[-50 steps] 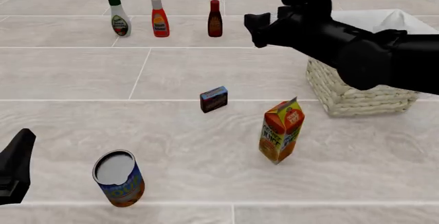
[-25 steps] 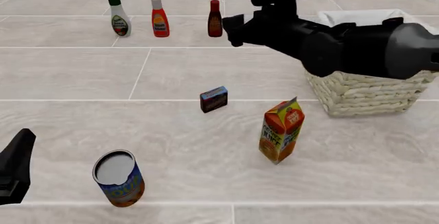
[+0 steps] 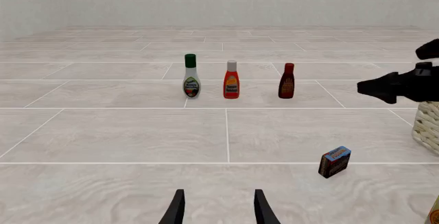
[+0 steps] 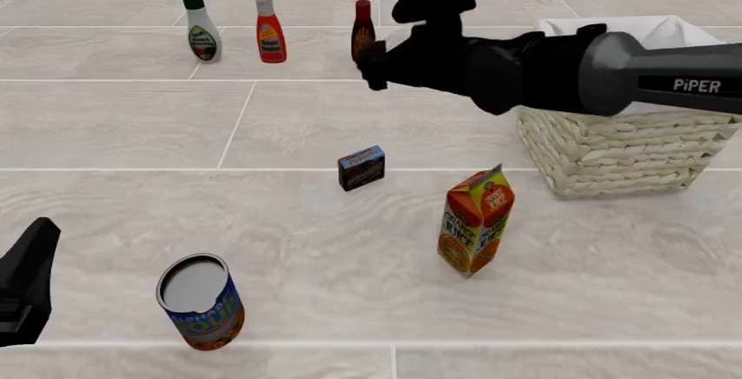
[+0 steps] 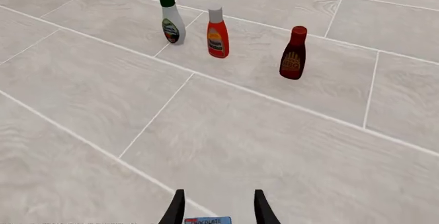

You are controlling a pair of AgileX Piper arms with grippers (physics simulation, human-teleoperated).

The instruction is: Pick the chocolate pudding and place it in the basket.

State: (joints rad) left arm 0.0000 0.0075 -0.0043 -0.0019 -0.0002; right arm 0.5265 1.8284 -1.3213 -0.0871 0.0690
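**Pudding not yet picked, right arm reaching toward it**

The chocolate pudding (image 4: 361,167) is standing on the floor (image 4: 174,127) at the middle of the front view, untouched, well apart from the basket (image 4: 620,149) at the right edge. The right gripper (image 4: 374,57) is hanging above and beyond it in the upper middle, its fingers (image 5: 177,207) spread and holding nothing, the box's top edge showing between them. The left gripper (image 3: 218,208) is waiting at the lower left, fingers likewise parted and empty. Everything is still ahead: descending, grasping, carrying, and dropping into the basket.
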